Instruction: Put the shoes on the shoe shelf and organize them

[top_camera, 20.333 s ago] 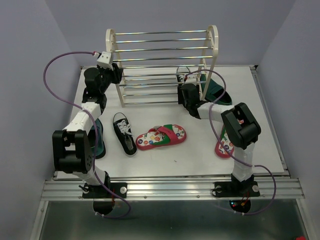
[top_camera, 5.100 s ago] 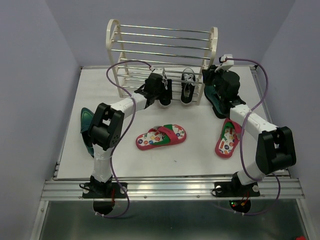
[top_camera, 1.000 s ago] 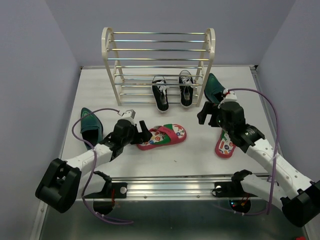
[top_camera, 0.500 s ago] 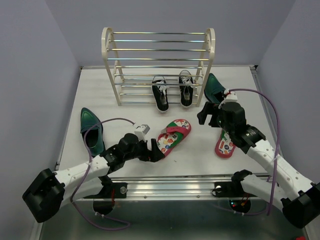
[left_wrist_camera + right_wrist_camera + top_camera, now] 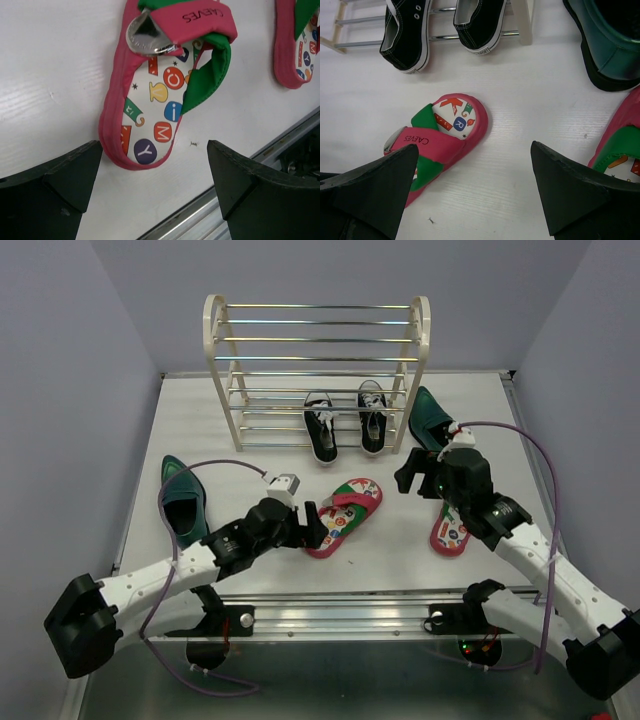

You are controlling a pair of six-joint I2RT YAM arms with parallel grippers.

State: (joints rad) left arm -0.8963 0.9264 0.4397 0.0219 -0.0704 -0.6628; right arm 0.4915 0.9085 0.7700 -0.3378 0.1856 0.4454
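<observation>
Near the front middle of the table [image 5: 200, 430], the left gripper [image 5: 155, 155] hovers at the heel of a flip-flop [image 5: 348, 512], jaws spread wide and holding nothing. The right gripper [image 5: 475, 150], equally wide open and empty, hangs between this one and the second flip-flop [image 5: 450, 525] to the right. Both sneakers [image 5: 322, 425] sit on the lowest rods of the shelf [image 5: 215, 360]. The likely step is lifting the near flip-flop. The left arm would do best to advance until the heel lies well between its fingers, then pinch the sole's edges squarely.
</observation>
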